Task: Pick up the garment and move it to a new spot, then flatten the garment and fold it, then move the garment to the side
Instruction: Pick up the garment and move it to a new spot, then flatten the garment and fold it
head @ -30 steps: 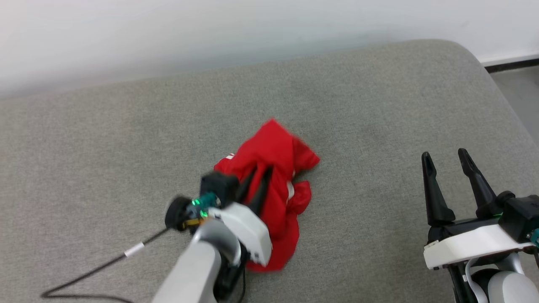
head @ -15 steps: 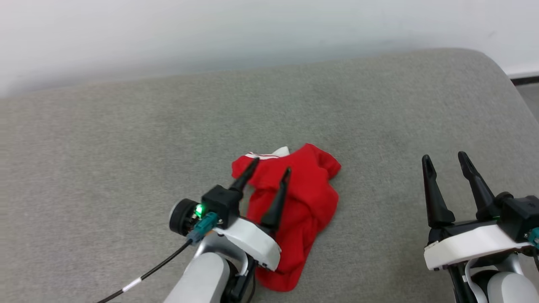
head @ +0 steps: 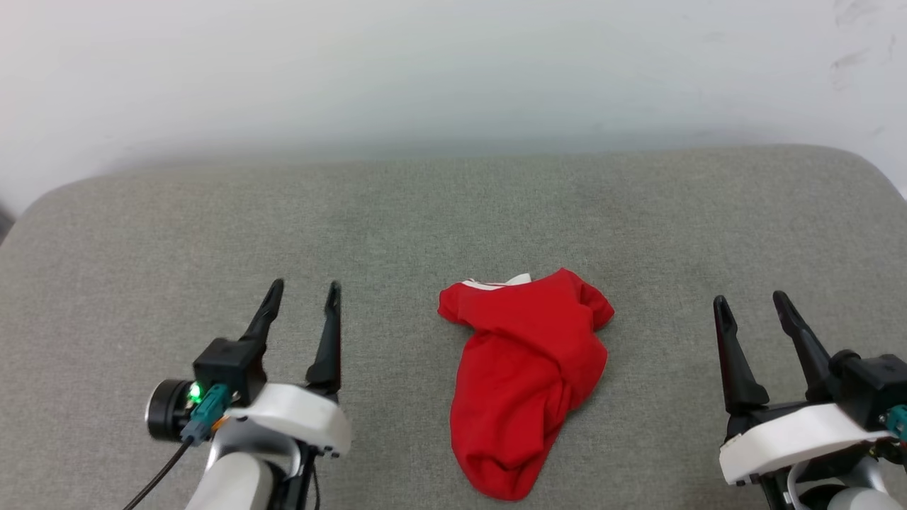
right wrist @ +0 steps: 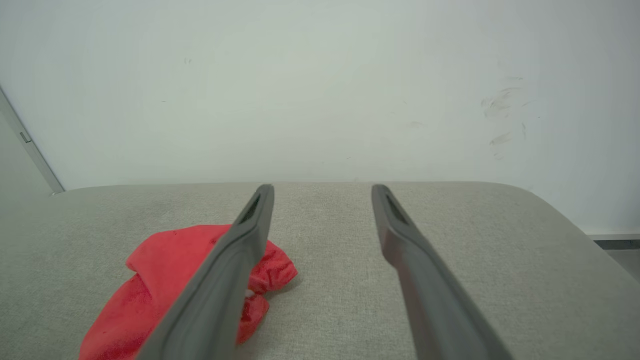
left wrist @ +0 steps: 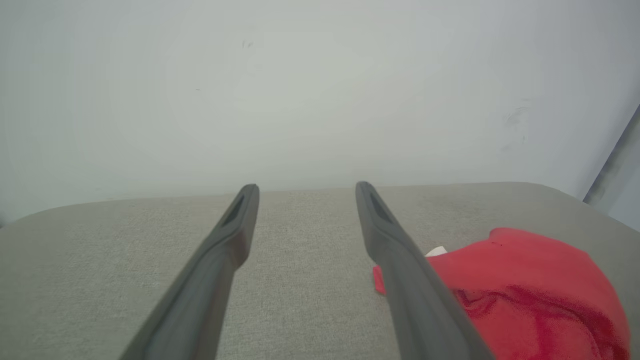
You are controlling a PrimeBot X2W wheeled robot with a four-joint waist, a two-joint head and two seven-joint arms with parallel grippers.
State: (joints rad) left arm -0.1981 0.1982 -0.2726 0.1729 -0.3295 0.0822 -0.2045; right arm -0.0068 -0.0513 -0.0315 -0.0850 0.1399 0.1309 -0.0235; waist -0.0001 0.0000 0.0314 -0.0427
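While left hand (head: 306, 285) gapes empty, right hand (head: 749, 297) too, garment (head: 528, 375) between

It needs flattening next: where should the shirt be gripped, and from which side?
Probably the shirt's white-trimmed corner, far left, coming down from the left: it sticks out as a clear edge, while the rest lies bunched.

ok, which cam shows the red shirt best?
Head view: the whole garment lies crumpled on the cushion, unobstructed. Left wrist view crops it behind the left gripper; right wrist view has the right gripper across it.
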